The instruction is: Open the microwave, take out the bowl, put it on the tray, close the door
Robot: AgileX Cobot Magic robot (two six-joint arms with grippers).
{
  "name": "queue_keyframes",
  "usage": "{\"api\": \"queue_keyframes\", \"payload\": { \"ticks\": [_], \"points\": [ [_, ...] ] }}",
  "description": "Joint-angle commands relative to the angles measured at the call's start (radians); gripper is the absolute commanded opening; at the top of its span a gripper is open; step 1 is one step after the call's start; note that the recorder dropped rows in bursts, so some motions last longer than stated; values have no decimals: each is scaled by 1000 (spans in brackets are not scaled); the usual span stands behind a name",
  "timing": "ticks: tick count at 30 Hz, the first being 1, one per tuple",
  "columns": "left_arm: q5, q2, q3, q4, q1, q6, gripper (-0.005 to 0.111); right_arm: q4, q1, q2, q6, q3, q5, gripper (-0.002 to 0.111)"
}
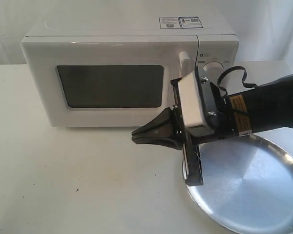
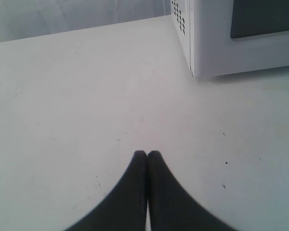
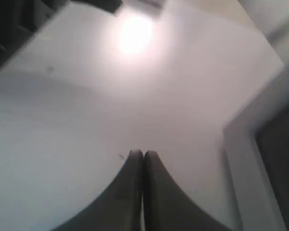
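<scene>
Right arm reaching across the shut microwave front, both grippers pinched closed.

The right arm comes in from the right, level and low, and its right gripper [image 1: 135,134] points left with the fingers pressed together on nothing, just before the door [image 1: 112,114]. The left gripper [image 2: 147,154] hangs over the table [image 1: 63,180], also clenched and empty, near the left end of the one microwave [image 1: 112,44]. One tray [image 1: 256,195] lies near right. Two stickers [image 1: 180,22] and one knob [image 1: 215,66] show.
</scene>
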Motion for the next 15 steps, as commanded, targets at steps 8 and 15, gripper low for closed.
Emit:
{"api": "queue_keyframes", "payload": {
  "ticks": [8,15],
  "points": [
    [0,-2,-1,-2,-1,-6,0,263,-120,141,-71,3,219,0],
    [0,-2,-1,-2,-1,-6,0,271,-292,179,-92,38,-33,0]
  ]
}}
